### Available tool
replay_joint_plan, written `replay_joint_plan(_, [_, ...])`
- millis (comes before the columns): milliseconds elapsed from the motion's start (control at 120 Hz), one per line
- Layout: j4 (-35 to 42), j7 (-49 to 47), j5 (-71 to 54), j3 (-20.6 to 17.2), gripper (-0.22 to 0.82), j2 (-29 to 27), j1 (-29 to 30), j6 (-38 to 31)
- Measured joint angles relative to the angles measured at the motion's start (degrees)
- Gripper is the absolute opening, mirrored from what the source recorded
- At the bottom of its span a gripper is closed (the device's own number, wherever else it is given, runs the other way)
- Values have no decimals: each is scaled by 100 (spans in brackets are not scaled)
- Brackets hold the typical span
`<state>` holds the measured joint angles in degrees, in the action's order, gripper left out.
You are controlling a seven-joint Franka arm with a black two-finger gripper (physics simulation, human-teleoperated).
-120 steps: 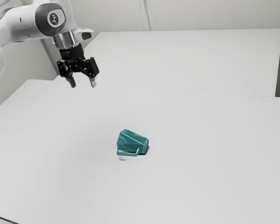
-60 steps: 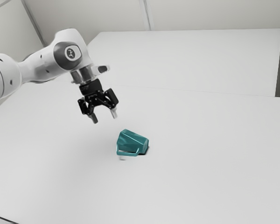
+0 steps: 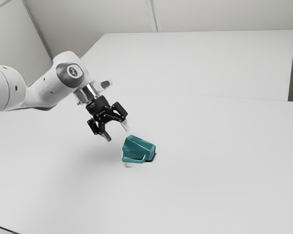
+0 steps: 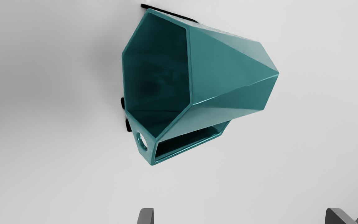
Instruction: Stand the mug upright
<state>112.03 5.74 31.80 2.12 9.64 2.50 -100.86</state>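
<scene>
Teal mug (image 3: 140, 146) lies on its side on the white table (image 3: 210, 180), mouth toward the exterior view's left, base toward its right. Handle (image 4: 188, 149) attached along the mug's flank. Gripper (image 3: 116, 133) near the mug, to its exterior-view left, apart from it; fingers spread wide, nothing held. Arm (image 3: 51, 90) reaches in from beyond the mug's mouth side.

"What sort of place are we in, a lab?"

"It looks like one, though I can't be certain: a white robot arm (image 3: 49, 90) reaches over a broad white table (image 3: 210, 170), with another flat white surface (image 3: 200, 63) past its far edge and plain pale walls (image 3: 224, 14) behind."

"Rather workroom-like, then."
</scene>
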Motion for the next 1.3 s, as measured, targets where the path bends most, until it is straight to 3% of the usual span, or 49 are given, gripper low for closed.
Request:
replay_joint_plan(450, [-127,1340,530,221,60,590,0,-523])
replay_joint_plan(1300, [-17,3091,1948,298,60,1051,-4,-548])
